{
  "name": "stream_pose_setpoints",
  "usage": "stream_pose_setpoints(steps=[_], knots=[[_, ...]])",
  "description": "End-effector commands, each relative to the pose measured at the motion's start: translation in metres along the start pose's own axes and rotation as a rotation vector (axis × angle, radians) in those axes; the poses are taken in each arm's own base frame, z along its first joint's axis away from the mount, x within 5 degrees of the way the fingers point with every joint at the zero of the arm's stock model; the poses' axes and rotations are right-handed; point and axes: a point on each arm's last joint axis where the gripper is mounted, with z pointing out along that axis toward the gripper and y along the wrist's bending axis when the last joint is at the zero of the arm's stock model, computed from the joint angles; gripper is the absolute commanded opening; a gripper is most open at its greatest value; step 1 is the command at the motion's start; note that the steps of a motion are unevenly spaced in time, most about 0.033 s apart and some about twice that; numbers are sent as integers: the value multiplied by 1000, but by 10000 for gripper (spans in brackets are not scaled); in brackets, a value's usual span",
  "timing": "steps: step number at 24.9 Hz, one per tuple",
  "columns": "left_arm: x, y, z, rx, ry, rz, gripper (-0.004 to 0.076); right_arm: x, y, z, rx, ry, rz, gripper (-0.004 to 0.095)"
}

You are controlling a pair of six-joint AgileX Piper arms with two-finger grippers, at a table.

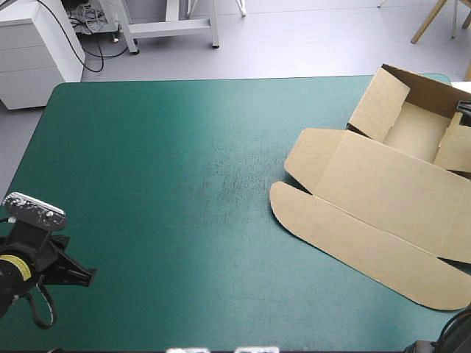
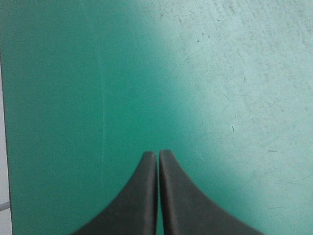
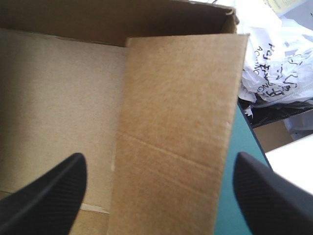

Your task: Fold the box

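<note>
My box (image 1: pixel 383 198) is brown board, like thick stiff paper. It looks dull, not shiny. Up close, by my right claw (image 3: pixel 160 159), the board is a bit grainy and fuzzy, with one pressed line across it. The counter (image 1: pixel 147 162) is teal-green on top, smooth and dull. It has lots of thin scratches and pale scuff marks in the middle. The fingers (image 2: pixel 142 200) of my left claw (image 2: pixel 158 154) are black, smooth and dull. I cannot tell if they are rubber or plastic

Scuffs on teal-green cover (image 1: pixel 147 184) at centre; white printed bag (image 3: pixel 274 68) beyond its edge.
</note>
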Motion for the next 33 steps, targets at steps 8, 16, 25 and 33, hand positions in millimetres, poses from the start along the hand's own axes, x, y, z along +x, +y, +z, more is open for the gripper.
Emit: stream_pose_setpoints(steps=[8,16,25,33], knots=[[-3,4,-4,-24,-5,-36,-8,-15,4,-50,5,-147,-40,936],[-4,4,-4,-22,-18,-36,-8,-14,22,-103,-91,-237,-100,406],[-12,3,-5,-12,-104,-36,-8,4,74,-158,-281,-240,-249,-4],[12,0,0,-7,-118,-18,-8,64,151,-212,-402,-205,-517,-4]])
